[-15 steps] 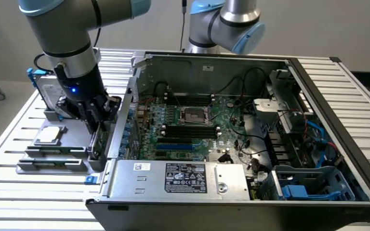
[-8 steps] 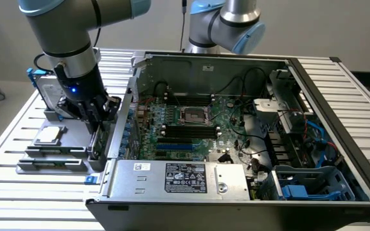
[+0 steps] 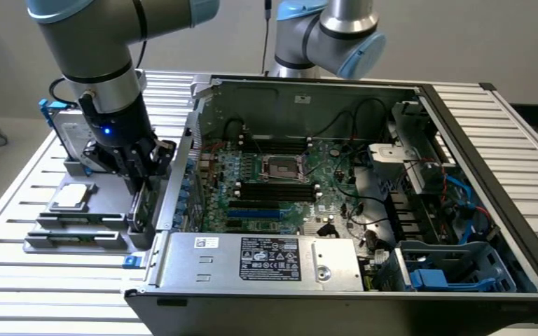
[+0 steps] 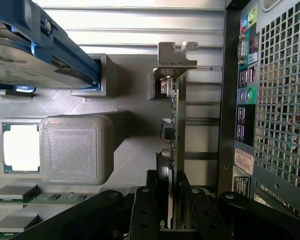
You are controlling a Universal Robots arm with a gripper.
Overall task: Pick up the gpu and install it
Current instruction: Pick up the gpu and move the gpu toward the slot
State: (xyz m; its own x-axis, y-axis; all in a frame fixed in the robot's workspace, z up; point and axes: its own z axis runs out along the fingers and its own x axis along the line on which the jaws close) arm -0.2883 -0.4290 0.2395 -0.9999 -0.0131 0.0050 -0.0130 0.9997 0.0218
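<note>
Down at the grey plastic parts tray [image 3: 143, 241] [image 4: 135, 150], on the exterior view's left of the open black computer case [image 3: 344, 301] [image 4: 280, 100], we find the black two-fingered gripper [image 3: 143, 183] [image 4: 167, 174] lowered right onto its target. And there's the gpu [image 3: 140, 210] [image 4: 172, 125], a thin rectangular green circuit card with a black cooler face, standing on edge in the tray, just beside the case's outer wall. From the wrist view we see it edge-on, its bent silver metal bracket [image 4: 176, 60] at the far end. The fingers [image 4: 151, 200] sit flush against either face of the card, no gap showing, so the jaws are clamped on the gpu while it sits in its slot.

Sharing the tray: a square silver processor chip [image 3: 73, 196] [image 4: 21, 147], a ribbed grey plastic block [image 4: 76, 148] next to it, narrow memory sticks [image 3: 75, 220] [image 4: 20, 192] lying in their grooves, and a silver hard drive in a blue frame [image 3: 59, 126] [image 4: 30, 50] at the far end. Inside the case, the green motherboard [image 3: 288, 189] lies exposed, with long blue expansion slots [image 3: 255, 210] near its lower edge. Everything rests on a slatted aluminium table [image 3: 26, 287].
</note>
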